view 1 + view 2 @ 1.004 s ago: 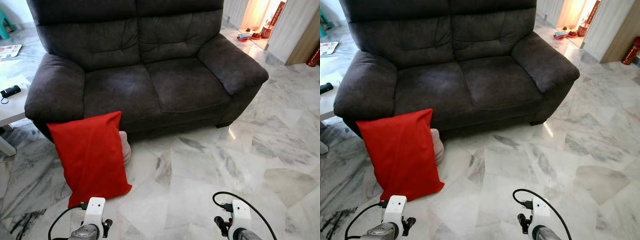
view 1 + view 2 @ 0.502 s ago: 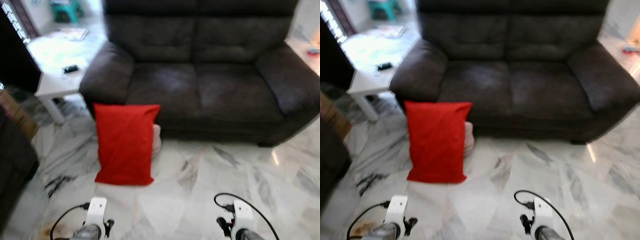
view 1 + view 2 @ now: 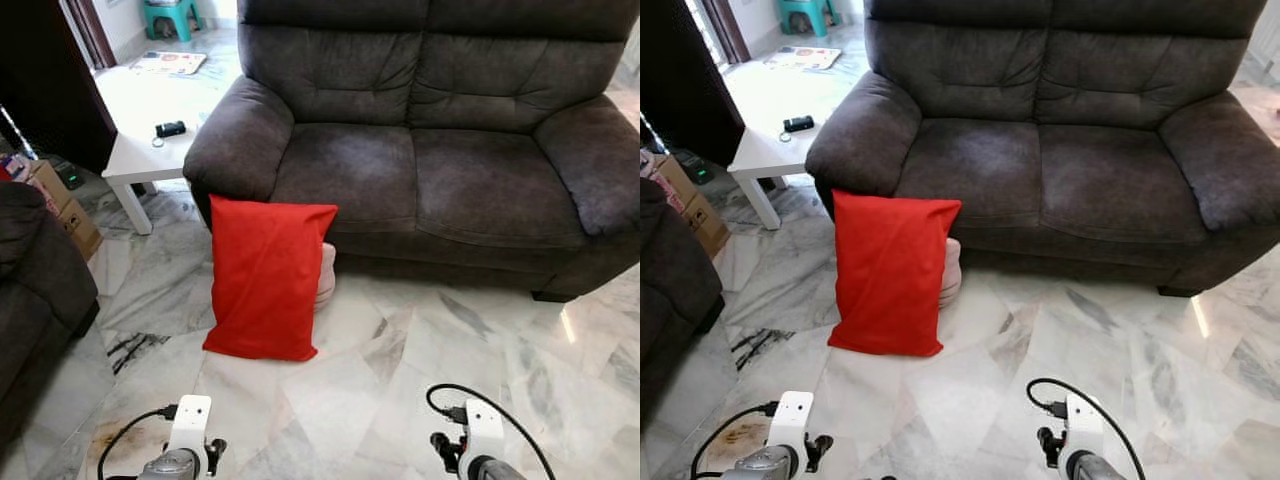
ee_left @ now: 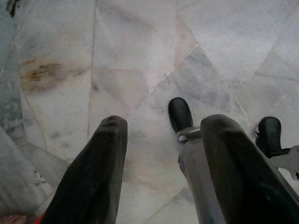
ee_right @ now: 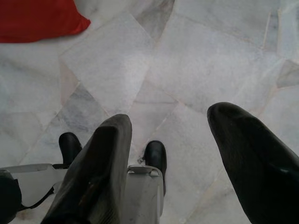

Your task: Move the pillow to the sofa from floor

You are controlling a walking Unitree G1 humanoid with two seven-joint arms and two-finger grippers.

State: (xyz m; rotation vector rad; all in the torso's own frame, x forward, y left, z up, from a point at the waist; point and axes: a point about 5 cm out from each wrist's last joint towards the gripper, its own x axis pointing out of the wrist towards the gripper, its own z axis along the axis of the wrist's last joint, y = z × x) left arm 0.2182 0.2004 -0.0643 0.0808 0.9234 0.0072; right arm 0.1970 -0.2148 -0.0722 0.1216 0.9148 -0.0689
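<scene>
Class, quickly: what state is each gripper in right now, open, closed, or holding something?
Left gripper: open, holding nothing, above the floor.
Right gripper: open, holding nothing, above the floor.

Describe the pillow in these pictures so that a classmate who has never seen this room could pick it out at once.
Start at the dark grey sofa. On the marble floor in front of it, below the armrest nearest the white side table, the pillow stands propped against the sofa's front. It is plain bright red, unlike the small pale thing tucked behind it.
</scene>
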